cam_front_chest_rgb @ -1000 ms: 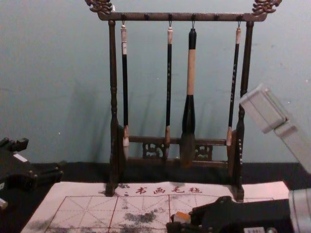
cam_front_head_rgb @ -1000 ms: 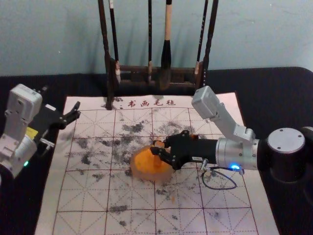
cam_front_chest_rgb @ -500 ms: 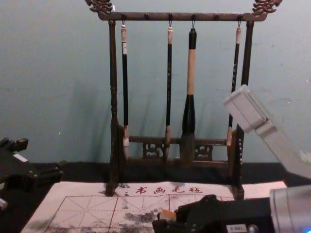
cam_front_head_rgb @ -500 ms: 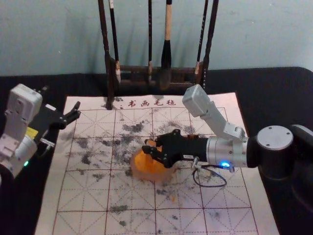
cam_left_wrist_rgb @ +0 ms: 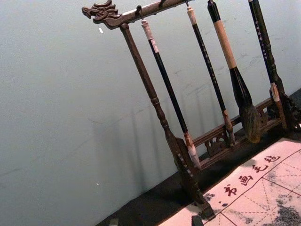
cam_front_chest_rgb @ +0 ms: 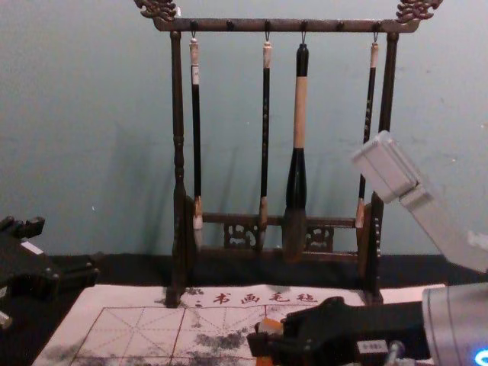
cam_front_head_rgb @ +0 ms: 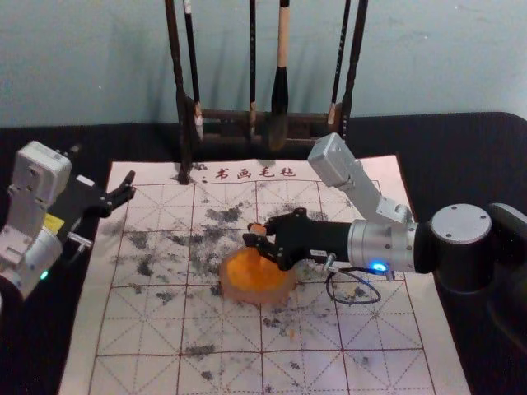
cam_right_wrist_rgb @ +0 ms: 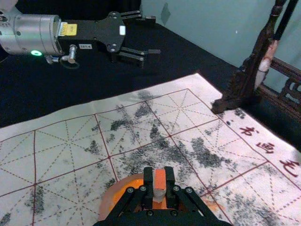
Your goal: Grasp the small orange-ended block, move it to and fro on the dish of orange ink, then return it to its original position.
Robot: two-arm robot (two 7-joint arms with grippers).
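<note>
Orange-ended squared block (cam_right_wrist_rgb: 160, 181) in right gripper's (cam_front_head_rgb: 256, 233) black jaws near round dish (cam_front_head_rgb: 247, 298); left gripper (cam_front_head_rgb: 130, 185), jaws wide, at left.

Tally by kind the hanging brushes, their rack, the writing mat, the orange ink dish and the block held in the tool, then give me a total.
Brushes: 4
Rack: 1
Writing mat: 1
Ink dish: 1
Orange-ended block: 1
Total: 8
</note>
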